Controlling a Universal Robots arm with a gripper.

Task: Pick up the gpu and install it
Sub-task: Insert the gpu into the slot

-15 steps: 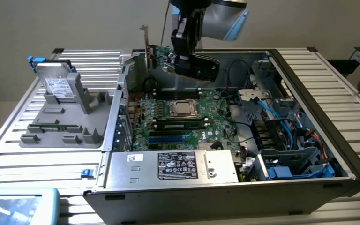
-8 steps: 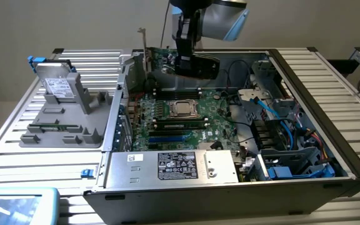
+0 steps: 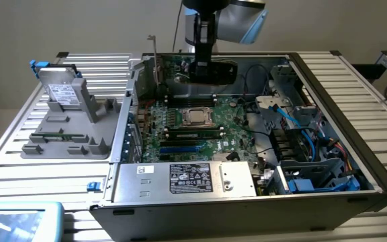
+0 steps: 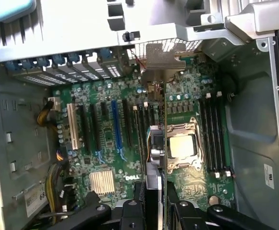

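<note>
Nearest in the exterior view, a slatted table carries an open computer case. A power supply sits inside against the case's front wall, and blue cables are bundled on the exterior view's right. Beyond these, a green motherboard with its processor socket lies flat on the case floor. Beside the case, on the exterior view's left, a grey tray holds a hard drive propped upright and what seems to be a memory stick.

The graphics card is seen as a dark block over the far end of the motherboard. In the wrist view it is shown edge-on, with its silver bracket towards the case's rear wall. It is lined up between the expansion slots and the socket. The card is clamped between the partly closed fingers of the gripper. Its lower edge is still clear above the slots.
</note>
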